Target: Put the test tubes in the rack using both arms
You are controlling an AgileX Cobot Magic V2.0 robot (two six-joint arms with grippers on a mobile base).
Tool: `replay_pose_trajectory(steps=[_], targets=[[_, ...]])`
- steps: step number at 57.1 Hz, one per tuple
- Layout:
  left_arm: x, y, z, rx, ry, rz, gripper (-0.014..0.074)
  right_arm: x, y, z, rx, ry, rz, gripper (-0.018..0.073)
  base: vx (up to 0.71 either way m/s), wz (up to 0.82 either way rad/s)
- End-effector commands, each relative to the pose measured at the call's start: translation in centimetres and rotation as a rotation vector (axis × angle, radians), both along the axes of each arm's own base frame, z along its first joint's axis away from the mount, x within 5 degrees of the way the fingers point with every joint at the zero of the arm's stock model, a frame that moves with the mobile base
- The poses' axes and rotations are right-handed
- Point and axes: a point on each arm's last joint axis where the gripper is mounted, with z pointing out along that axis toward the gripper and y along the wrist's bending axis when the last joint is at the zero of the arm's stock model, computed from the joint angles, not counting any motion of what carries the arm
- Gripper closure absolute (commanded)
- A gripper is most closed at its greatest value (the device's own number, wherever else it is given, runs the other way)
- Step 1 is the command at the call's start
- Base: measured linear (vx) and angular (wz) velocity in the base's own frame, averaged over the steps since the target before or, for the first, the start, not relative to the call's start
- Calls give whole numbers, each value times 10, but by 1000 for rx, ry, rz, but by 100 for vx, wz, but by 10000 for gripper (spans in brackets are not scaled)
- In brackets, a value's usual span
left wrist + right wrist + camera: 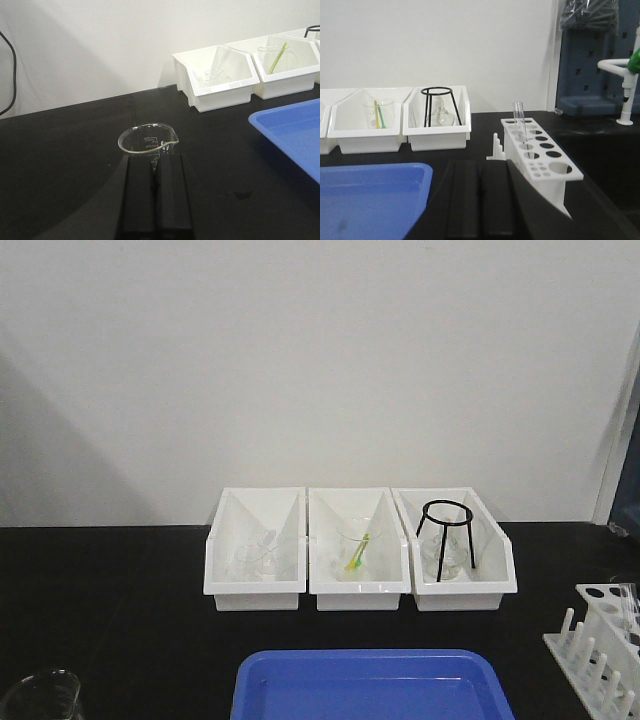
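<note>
Left gripper (pixel 155 195): jaws pressed together, nothing held; a glass beaker (pixel 148 141) stands just ahead of the tips on the black table (pixel 60 165). Right gripper (pixel 480 200): jaws likewise closed flat and empty, with the white rack (pixel 540 162) just beside it on its right.

One test tube (pixel 519 120) is seen upright in a back hole of the rack; the remaining holes appear vacant. More clear glassware, taken to be test tubes (pixel 215 67), lies tilted in the left bin (pixel 220 92); the count cannot be told. The middle bin (pixel 360 585) holds a small glass with a green-yellow stick (pixel 357 552); the right bin (pixel 465 585) holds a black wire tripod (pixel 445 540) over a flask. A blue tray (pixel 370 685) sits in front of the bins.

Step in hand, as judged: fetching a tube from the left bin. The jaws should be opened before descent. The tube is best gripped near its upper end, lightly, since thin glass slips and cracks. Transfer to the right arm should be made with the tube held vertical, and insertion aligned over a vacant hole before lowering.
</note>
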Motion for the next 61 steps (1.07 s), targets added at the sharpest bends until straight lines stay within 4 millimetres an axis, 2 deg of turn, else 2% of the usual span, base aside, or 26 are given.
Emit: replay_pose_trajectory(steps=[1, 13, 31, 61], targets=[[0, 1, -1, -20, -68, 9, 617, 1, 1, 0, -9, -74, 7, 567, 0, 0], [0, 1, -1, -20, -68, 9, 617, 4, 0, -11, -2, 49, 2, 567, 0, 0], [0, 1, -1, -20, -68, 9, 617, 0, 0, -7, -8, -10, 2, 567, 0, 0], [0, 1, -1, -20, -68, 9, 617, 0, 0, -8, -8, -5, 1, 567, 0, 0]])
